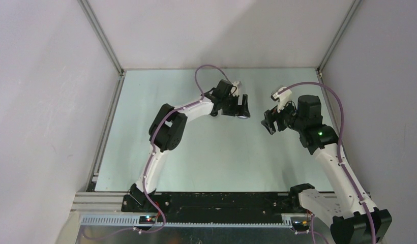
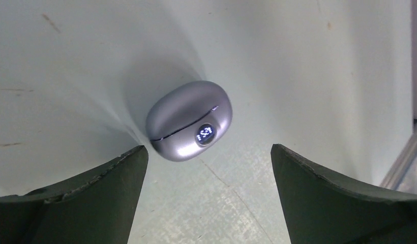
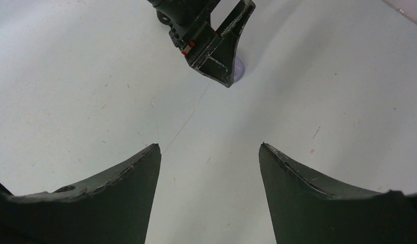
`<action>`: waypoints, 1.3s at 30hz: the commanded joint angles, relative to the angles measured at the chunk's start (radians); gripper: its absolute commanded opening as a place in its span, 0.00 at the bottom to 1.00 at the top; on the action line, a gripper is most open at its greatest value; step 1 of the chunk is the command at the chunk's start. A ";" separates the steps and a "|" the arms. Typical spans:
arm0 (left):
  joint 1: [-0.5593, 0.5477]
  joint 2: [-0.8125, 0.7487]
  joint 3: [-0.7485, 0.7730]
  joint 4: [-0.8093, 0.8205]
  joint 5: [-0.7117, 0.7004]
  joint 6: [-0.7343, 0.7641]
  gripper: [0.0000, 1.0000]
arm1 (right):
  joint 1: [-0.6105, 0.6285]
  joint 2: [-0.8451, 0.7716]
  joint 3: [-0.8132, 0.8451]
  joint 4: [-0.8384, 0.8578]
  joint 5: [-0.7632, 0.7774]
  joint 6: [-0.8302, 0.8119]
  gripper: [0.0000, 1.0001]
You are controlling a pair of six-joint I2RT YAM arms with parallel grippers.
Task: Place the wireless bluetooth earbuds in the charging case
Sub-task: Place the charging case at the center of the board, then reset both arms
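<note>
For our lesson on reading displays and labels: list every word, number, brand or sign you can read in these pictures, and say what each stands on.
Small round display on the front of the silvery-lilac charging case: two glowing white figures with a short row of dots beside them, tilted and too blurred to read for certain.
Nothing else can be read: no other words, brands, numbers or signs show in any of the three views.

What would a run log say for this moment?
left gripper: open, clear of case | case: shut, display lit, on table | right gripper: open, empty
</note>
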 commanded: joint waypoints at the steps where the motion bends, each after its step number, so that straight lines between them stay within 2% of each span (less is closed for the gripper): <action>1: -0.001 -0.071 -0.020 -0.090 -0.107 0.077 1.00 | 0.001 -0.020 0.001 0.030 0.007 -0.006 0.75; 10: 0.028 -0.173 -0.041 -0.116 -0.137 0.140 1.00 | -0.025 -0.031 -0.005 0.035 0.000 0.000 0.76; 16: 0.056 -0.335 -0.129 -0.087 -0.127 0.223 0.99 | -0.032 -0.033 -0.005 0.038 0.000 0.007 0.83; 19: 0.076 -0.409 -0.175 -0.074 -0.088 0.315 0.99 | -0.035 -0.033 -0.005 0.042 0.002 0.014 0.86; 25: 0.138 -0.639 -0.295 -0.082 -0.068 0.538 0.99 | -0.043 -0.057 -0.005 0.046 -0.013 0.028 0.89; 28: 0.181 -0.763 -0.343 -0.154 -0.039 0.613 0.99 | -0.044 -0.076 -0.005 0.047 -0.023 0.037 0.90; 29: 0.207 -0.785 -0.361 -0.175 -0.034 0.647 0.99 | -0.044 -0.080 -0.005 0.049 -0.028 0.040 0.91; 30: 0.221 -0.827 -0.367 -0.224 -0.027 0.665 0.99 | -0.043 -0.089 -0.005 0.050 -0.031 0.050 0.97; 35: 0.338 -1.017 -0.443 -0.368 -0.071 0.783 0.99 | -0.033 -0.116 -0.005 0.077 -0.021 0.099 0.99; 39: 0.463 -1.262 -0.597 -0.326 -0.036 0.809 0.99 | 0.006 -0.157 -0.005 0.120 0.074 0.170 0.99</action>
